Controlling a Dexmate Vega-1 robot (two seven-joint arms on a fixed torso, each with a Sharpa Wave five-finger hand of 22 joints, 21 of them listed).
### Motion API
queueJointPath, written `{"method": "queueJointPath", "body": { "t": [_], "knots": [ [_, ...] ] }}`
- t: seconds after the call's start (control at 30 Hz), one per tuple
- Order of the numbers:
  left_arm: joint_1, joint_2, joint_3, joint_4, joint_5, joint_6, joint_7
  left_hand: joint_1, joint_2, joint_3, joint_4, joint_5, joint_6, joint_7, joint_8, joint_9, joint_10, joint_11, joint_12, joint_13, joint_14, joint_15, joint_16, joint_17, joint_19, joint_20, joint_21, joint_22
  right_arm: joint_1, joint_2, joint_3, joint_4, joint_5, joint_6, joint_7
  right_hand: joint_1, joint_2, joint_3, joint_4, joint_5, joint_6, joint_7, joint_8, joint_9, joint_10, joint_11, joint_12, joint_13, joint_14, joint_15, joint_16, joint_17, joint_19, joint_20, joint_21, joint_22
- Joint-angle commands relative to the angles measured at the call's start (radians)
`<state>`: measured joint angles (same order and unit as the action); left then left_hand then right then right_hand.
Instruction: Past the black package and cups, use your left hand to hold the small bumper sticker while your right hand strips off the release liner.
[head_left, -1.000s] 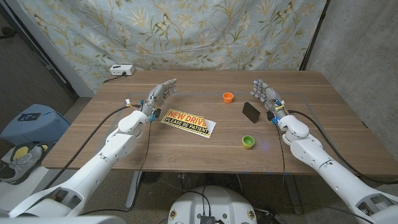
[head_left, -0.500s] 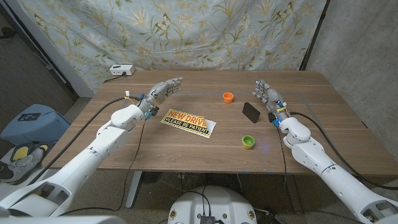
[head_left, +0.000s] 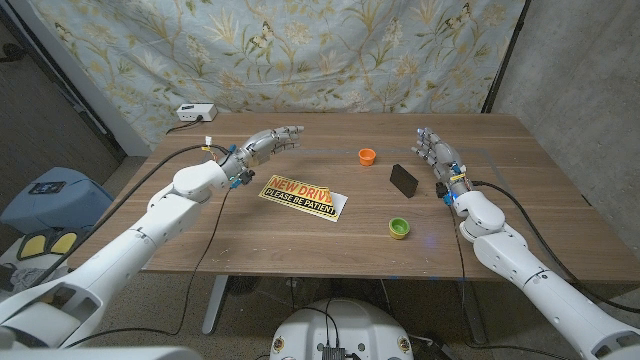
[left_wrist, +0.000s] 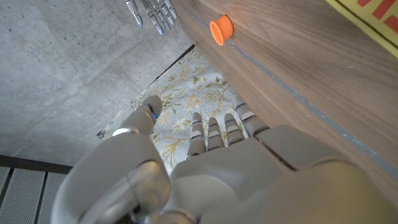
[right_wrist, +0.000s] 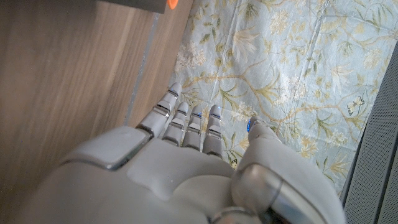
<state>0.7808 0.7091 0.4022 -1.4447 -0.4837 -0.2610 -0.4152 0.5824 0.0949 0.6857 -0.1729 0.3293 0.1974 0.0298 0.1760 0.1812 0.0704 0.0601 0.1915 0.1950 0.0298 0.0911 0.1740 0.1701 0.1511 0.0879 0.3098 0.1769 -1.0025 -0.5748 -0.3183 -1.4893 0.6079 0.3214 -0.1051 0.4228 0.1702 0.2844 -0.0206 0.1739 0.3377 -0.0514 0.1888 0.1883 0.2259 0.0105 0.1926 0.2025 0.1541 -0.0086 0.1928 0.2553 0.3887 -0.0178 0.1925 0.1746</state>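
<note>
The left robot hand (head_left: 272, 140), open and holding nothing, has swung out above the bumper sticker (head_left: 303, 197) lying just left of the tabletop's (head_left: 250, 245) middle, still well short of a hold, while the right robot hand (head_left: 436, 155) waits open

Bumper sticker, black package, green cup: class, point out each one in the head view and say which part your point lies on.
bumper sticker (head_left: 303, 198): head view, on the middle of its yellow face.
black package (head_left: 404, 179): head view, on its dark top.
green cup (head_left: 399, 228): head view, on its rim.
</note>
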Motion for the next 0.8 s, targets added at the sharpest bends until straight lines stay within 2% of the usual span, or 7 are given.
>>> {"method": "queueJointPath", "body": {
  "t": [0.03, 0.27, 0.43, 0.6, 0.8],
  "knots": [
    [-0.051, 0.028, 0.039, 0.025, 0.046, -0.038, -0.089, 0.025, 0.000, 0.008, -0.011, 0.013, -0.007, -0.003, 0.002, 0.004, -0.009, -0.004, -0.001, 0.004, -0.008, 0.004, -0.001, 0.002, -0.003, -0.002, -0.007, 0.001, -0.003, -0.014, 0.013, 0.011, -0.013, 0.031, -0.004, -0.001, -0.005, 0.007, 0.001, 0.005, 0.001, 0.009, 0.004, 0.004, 0.001, 0.003, 0.001, 0.001, 0.001, 0.010, 0.004, 0.001, -0.001, 0.007, 0.004, 0.002],
    [-0.093, 0.040, 0.068, 0.036, 0.086, -0.044, -0.130, 0.052, -0.001, 0.015, -0.016, 0.028, -0.009, -0.001, 0.007, 0.004, -0.017, -0.007, 0.001, 0.004, -0.019, 0.006, -0.001, 0.003, -0.003, -0.002, -0.013, 0.000, -0.003, -0.009, 0.018, 0.026, -0.011, 0.048, -0.003, -0.002, -0.006, 0.010, 0.000, 0.005, 0.000, 0.010, 0.004, 0.004, -0.002, 0.008, 0.001, 0.001, 0.000, 0.010, 0.004, -0.001, -0.002, 0.008, 0.004, 0.002],
    [-0.143, 0.054, 0.103, 0.041, 0.130, -0.044, -0.188, 0.104, -0.024, 0.018, -0.019, 0.051, -0.033, -0.005, 0.008, 0.005, -0.061, -0.010, -0.003, 0.005, -0.052, 0.012, -0.002, 0.004, -0.013, 0.001, -0.031, -0.001, -0.006, -0.013, 0.025, 0.022, -0.013, 0.051, -0.009, -0.004, -0.006, 0.012, 0.000, 0.005, -0.003, 0.014, 0.003, 0.004, -0.003, 0.015, 0.002, 0.001, -0.003, 0.012, 0.004, -0.002, -0.003, 0.008, 0.005, 0.002],
    [-0.174, 0.063, 0.125, 0.037, 0.161, -0.045, -0.221, 0.128, -0.037, 0.016, -0.019, 0.056, -0.044, -0.008, 0.010, 0.006, -0.087, -0.012, -0.005, 0.006, -0.070, 0.016, -0.003, 0.004, -0.018, 0.000, -0.040, -0.001, -0.011, -0.018, 0.033, 0.019, -0.014, 0.059, -0.015, -0.006, -0.006, 0.014, 0.001, 0.004, -0.007, 0.015, 0.002, 0.004, -0.008, 0.021, 0.001, 0.001, -0.005, 0.014, 0.004, -0.003, -0.005, 0.010, 0.004, 0.002],
    [-0.189, 0.090, 0.142, -0.007, 0.223, -0.040, -0.216, 0.176, -0.055, 0.009, -0.014, 0.066, 0.038, -0.010, 0.044, 0.011, -0.106, -0.007, 0.003, 0.007, -0.088, 0.023, 0.001, 0.005, -0.024, -0.004, -0.056, 0.000, -0.023, -0.023, 0.041, 0.012, -0.012, 0.064, -0.019, -0.007, -0.006, 0.016, 0.001, 0.004, -0.010, 0.015, 0.002, 0.004, -0.012, 0.029, 0.000, 0.001, -0.006, 0.016, 0.005, -0.004, -0.006, 0.013, 0.004, 0.002]
  ]
}}
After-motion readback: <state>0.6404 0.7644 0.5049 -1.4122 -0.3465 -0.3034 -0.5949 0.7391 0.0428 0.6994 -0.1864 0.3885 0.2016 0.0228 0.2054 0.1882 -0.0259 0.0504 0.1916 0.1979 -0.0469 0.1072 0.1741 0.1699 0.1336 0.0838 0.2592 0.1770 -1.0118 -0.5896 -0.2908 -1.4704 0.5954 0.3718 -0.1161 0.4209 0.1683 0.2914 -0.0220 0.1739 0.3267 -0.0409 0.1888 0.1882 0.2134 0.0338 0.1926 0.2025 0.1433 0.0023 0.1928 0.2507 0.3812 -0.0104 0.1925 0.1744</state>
